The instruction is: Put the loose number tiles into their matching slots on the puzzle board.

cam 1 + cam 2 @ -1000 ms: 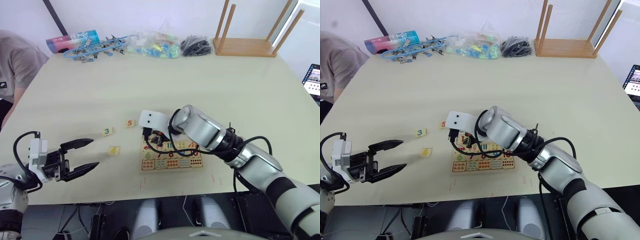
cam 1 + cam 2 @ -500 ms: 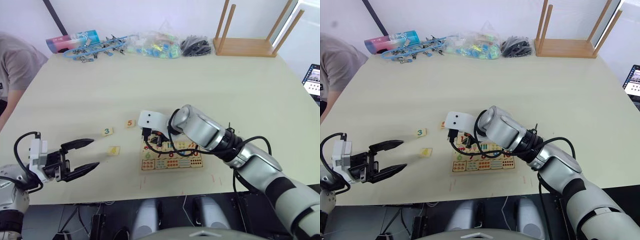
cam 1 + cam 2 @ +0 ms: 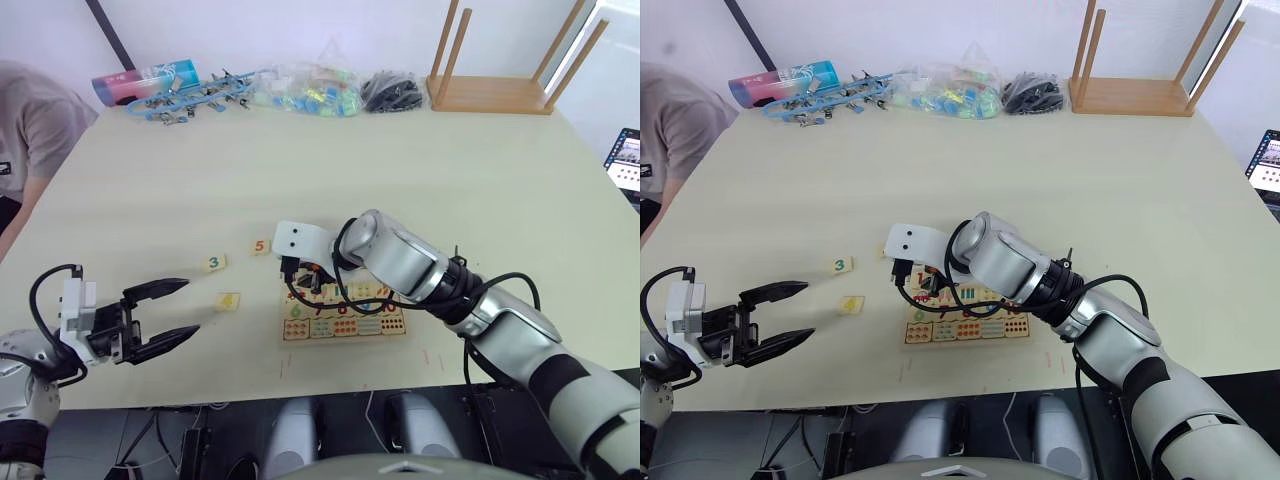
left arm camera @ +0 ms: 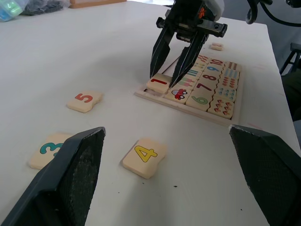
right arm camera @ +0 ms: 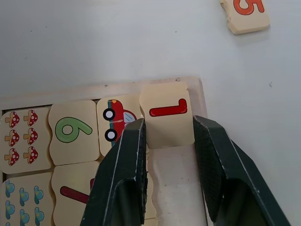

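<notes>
Three loose tiles on table: 5 point(image 3: 260, 246), 3 point(image 3: 213, 263), 4 point(image 3: 228, 300), all left of the board, apart from one another.
Tile 5: nearest the board's far left corner, not touching it.
Tile 3: left of tile 5, a little nearer the robot.
Tile 4: nearest the left gripper, yellow digit, lying flat.
Tile 1 point(image 5: 167, 114): red digit, at the board's corner slot, between the right gripper's fingers; it sits beside the car picture tile point(image 5: 120, 118). Cannot tell if it is fully seated in the recess.
Board point(image 3: 344, 308): flat on the table point(image 3: 400, 170), near the front edge, light wood border; 6 point(image 5: 73, 131) and further numbers, mushroom and dot squares in place.
Right gripper point(image 4: 175, 79): pointing down over the board's far left corner, jaws pinching tile 1 by its two sides.
Left gripper point(image 3: 172, 312): hovers low over the table's near left part, jaws spread wide, nothing between them; tile 4 lies just ahead of its tips.
Far edge of table: blue clips point(image 3: 190, 97), bag of coloured bits point(image 3: 305, 92), black heap point(image 3: 392, 90), wooden stand point(image 3: 495, 60).
Person: sleeve point(image 3: 35, 125) at the table's left edge.
</notes>
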Robot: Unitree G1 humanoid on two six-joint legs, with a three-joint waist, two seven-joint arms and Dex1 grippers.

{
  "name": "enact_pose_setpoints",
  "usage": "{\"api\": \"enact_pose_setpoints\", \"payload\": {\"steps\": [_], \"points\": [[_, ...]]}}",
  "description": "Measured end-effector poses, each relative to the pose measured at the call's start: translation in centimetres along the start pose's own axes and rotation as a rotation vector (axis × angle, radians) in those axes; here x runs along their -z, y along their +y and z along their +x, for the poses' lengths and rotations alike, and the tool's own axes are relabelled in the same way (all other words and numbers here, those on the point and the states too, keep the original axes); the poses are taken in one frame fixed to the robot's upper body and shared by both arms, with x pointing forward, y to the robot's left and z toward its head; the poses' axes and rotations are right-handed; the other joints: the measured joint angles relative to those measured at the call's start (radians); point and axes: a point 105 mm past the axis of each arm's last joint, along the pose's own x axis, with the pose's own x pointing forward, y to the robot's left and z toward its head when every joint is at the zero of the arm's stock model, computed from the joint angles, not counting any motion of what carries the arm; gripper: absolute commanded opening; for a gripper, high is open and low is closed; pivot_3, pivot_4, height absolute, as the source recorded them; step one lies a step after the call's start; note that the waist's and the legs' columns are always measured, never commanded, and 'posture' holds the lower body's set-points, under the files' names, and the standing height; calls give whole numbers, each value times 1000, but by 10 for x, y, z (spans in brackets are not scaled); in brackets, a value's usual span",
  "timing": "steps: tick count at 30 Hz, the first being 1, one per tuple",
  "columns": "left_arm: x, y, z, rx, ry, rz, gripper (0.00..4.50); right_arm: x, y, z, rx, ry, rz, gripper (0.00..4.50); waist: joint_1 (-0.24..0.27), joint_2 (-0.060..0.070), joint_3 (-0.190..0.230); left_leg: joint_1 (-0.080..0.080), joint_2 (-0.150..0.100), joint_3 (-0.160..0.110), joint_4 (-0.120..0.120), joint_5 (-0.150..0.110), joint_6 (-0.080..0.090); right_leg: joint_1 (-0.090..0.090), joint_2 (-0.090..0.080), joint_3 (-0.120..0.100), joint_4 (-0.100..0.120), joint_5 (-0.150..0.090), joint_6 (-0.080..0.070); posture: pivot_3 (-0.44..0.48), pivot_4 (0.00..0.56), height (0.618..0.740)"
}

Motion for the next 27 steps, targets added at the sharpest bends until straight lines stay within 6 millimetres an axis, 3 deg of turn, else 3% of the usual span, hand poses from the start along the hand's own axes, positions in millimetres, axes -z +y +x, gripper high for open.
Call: {"api": "enact_pose_setpoints", "payload": {"steps": [5,9,12,21,26,27], "points": [[0,0,0,2,1,5,4500,0,0,0,2,1,-2,909,0,0,0,0,0,0,0,0,0,0,0,0,0,0,0,0,150,737],[1,-1,1,3,2,5,4500,0,-1,0,5,2,-5,2728,0,0,1,0,0,0,0,0,0,0,0,0,0,0,0,0,150,737],[1,-1,1,3,1,5,4500,0,-1,0,7,3,-6,4381,0,0,1,0,0,0,0,0,0,0,0,0,0,0,0,0,150,737],[1,0,0,0,2,4,4500,1,-4,-4,2,-11,1,4452,0,-1,2,-2,0,0,0,0,0,-2,0,0,0,0,0,0,150,737],[1,0,0,0,0,8,4500,-11,-17,-18,26,-119,27,4452,0,-1,2,-5,0,-1,0,0,0,-3,0,-1,0,0,0,0,150,737],[1,0,0,0,0,8,4500,-12,-20,-20,33,-134,20,4211,0,-1,2,-6,0,-1,0,0,0,-3,0,-1,0,0,0,0,150,737]]}}
